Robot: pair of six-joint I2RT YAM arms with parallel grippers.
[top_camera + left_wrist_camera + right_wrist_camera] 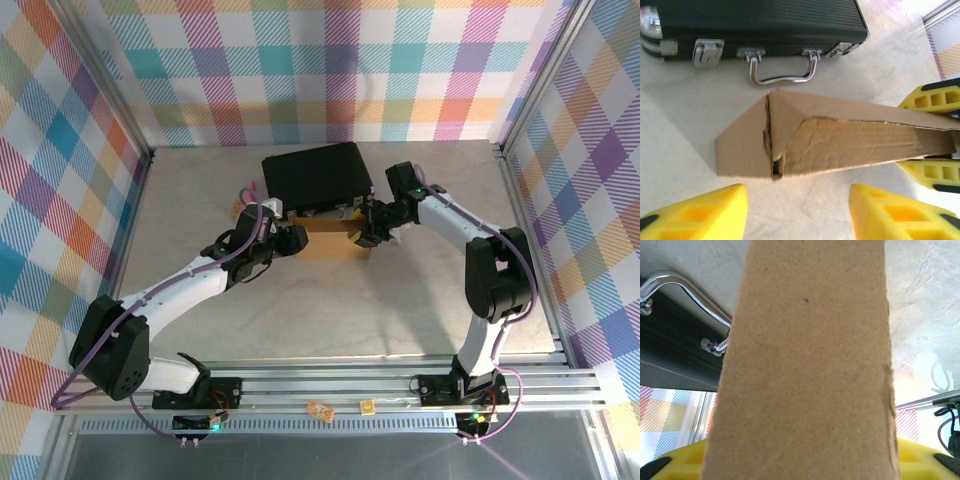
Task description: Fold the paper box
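paper box (333, 244) sits mid tabletop (420, 300), just at 6 o'clock of the black case (315, 175), long axis running 9 to 3. right gripper (360, 234) looks clamped on its 3 o'clock end. left gripper (297, 240), fingers apart, faces the 9 o'clock end without touching it.

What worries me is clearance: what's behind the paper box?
The black case lies behind the paper box, metal handle toward it. A table strip shows right behind the box, so they are not in contact.
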